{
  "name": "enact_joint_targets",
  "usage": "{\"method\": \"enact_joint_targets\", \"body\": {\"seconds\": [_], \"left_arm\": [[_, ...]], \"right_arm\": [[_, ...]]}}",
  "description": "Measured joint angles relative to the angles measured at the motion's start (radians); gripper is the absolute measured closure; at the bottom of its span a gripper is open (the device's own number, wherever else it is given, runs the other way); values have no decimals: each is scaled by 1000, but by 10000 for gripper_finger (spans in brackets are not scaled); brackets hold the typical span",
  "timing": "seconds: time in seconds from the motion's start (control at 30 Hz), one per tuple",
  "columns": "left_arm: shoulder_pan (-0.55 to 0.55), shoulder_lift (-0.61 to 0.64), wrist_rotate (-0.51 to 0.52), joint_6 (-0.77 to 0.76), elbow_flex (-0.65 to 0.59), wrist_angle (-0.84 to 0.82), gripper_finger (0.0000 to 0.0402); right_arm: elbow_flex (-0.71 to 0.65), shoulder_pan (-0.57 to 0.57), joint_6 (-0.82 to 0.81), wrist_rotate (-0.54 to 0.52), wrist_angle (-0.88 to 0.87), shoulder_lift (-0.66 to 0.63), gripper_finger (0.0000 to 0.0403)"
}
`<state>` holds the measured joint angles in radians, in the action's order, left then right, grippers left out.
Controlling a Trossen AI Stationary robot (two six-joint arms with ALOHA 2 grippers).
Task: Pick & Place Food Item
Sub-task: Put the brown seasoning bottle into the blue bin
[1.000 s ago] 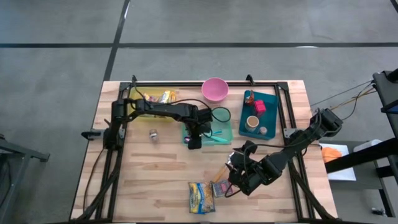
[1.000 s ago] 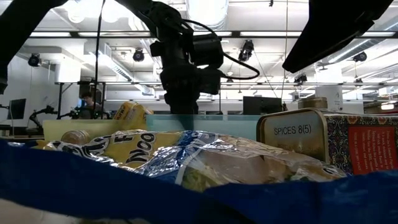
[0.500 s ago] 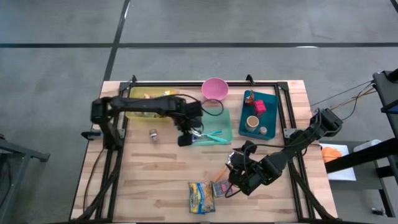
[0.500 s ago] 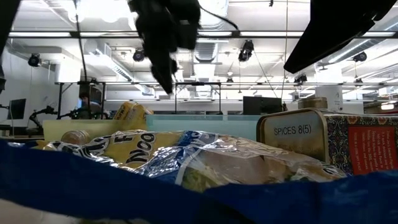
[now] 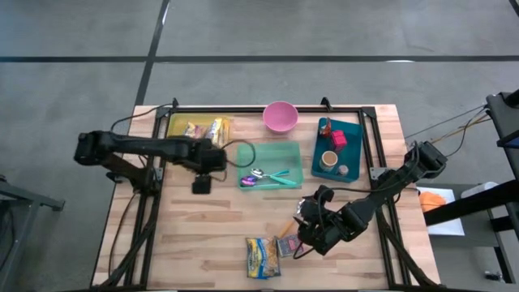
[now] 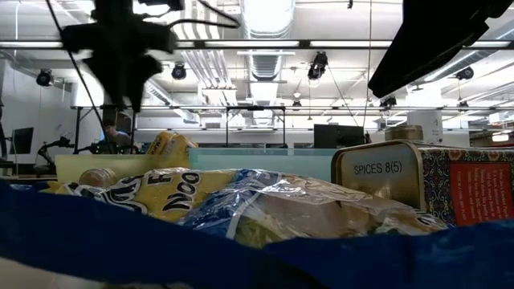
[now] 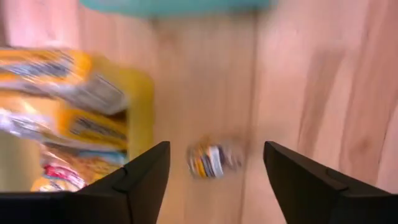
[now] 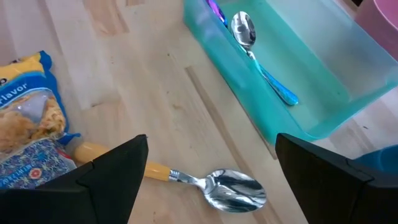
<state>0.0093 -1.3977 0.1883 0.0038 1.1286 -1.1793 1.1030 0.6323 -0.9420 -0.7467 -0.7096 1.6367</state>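
Left wrist view: small food can on counter, lying on its side, directly ahead between left gripper's open, empty fingers.

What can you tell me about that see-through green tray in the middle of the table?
The green tray is a shallow rectangular bin of translucent teal plastic, flat on the wooden table near its middle, just below the pink bowl. Cutlery lies inside along its lower edge, including a shiny metal spoon. No gripper touches it.
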Motion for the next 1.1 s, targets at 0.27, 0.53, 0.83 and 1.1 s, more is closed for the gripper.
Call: {"method": "enact_joint_targets", "body": {"seconds": [0.27, 0.53, 0.83, 1.1], "left_arm": [[49, 33, -9, -530, -174, 6, 199], [181, 37, -55, -952, -264, 117, 236], [284, 37, -196, -1004, -308, 169, 209], [283, 37, -185, -1081, -313, 170, 101]], "right_arm": [[3, 0, 4, -2, 21, 0, 53], [5, -2, 10, -5, 47, 0, 53], [5, -2, 8, -4, 52, 0, 53], [5, 0, 8, 23, 70, 0, 53]]}}
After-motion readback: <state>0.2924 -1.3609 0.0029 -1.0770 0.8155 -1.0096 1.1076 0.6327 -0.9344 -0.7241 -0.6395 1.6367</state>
